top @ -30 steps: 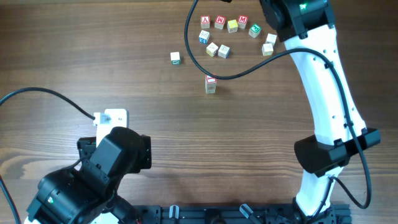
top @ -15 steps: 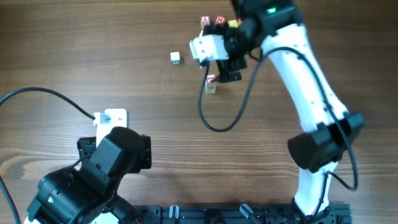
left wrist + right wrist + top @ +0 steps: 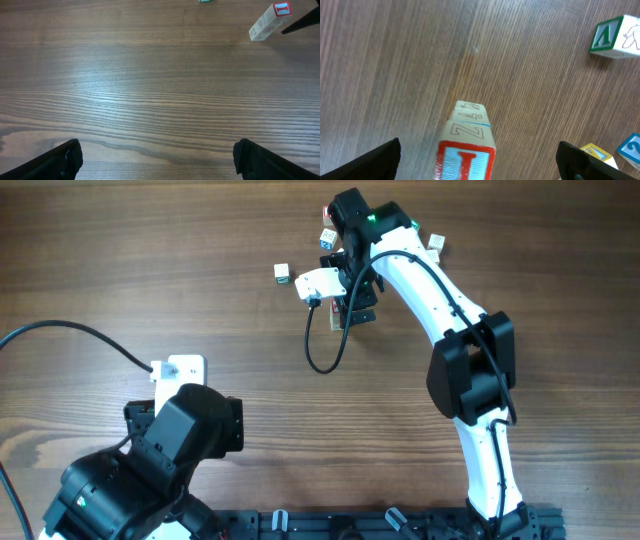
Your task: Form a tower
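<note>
**Your right gripper (image 3: 479, 159) hangs over the tower (image 3: 468, 142), fingers spread wide.**
The tower, a red "I" cube on a blue-edged cube, stands on the wooden table (image 3: 150, 75) between those open fingers, touching neither. A green-lettered cube (image 3: 615, 37) lies apart from it. Your left gripper (image 3: 160, 157), also wide open and holding nothing, is well apart from the tower.
</note>
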Motion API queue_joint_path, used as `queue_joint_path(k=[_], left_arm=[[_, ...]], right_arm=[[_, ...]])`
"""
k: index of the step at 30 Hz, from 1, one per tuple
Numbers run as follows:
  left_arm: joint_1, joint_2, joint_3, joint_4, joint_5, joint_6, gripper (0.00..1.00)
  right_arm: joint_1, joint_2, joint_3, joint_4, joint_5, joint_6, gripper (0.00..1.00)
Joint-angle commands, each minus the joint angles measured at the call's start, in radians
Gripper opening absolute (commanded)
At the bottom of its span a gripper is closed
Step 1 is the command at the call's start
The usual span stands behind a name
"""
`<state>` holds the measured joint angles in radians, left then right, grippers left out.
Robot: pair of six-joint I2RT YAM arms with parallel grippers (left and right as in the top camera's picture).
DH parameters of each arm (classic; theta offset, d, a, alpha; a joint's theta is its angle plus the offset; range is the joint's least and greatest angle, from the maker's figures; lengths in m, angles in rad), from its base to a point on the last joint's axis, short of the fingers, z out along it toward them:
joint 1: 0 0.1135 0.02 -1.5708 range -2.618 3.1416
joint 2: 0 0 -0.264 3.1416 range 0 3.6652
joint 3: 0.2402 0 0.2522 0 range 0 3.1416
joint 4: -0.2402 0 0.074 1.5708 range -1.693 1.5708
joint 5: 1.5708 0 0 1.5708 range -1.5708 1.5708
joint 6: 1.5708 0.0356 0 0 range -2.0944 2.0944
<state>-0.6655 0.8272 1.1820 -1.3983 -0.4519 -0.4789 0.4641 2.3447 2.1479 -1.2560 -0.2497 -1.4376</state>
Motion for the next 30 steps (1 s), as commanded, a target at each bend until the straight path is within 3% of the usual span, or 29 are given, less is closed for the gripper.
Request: queue_joint_path(k=[1, 16, 22, 30], left_arm=[[0.002, -0.002, 0.002, 0.002, -0.002, 0.008, 1.00], [0.002, -0.002, 0.002, 0.002, -0.002, 0.008, 1.00], [0.002, -0.002, 0.002, 0.002, -0.002, 0.008, 1.00], [0.002, -0.002, 0.002, 0.002, -0.002, 0.008, 1.00]], right_arm=[[-0.001, 0.031, -0.004, 0.003, 0.021, 0.012, 0.98], [0.000, 0.038, -0.090, 0.088, 0.058, 0.053, 0.90], [0.002, 0.038, -0.090, 0.092, 0.058, 0.054, 0.79], [0.002, 0.038, -0.090, 0.090, 0.039, 0.061, 0.72]])
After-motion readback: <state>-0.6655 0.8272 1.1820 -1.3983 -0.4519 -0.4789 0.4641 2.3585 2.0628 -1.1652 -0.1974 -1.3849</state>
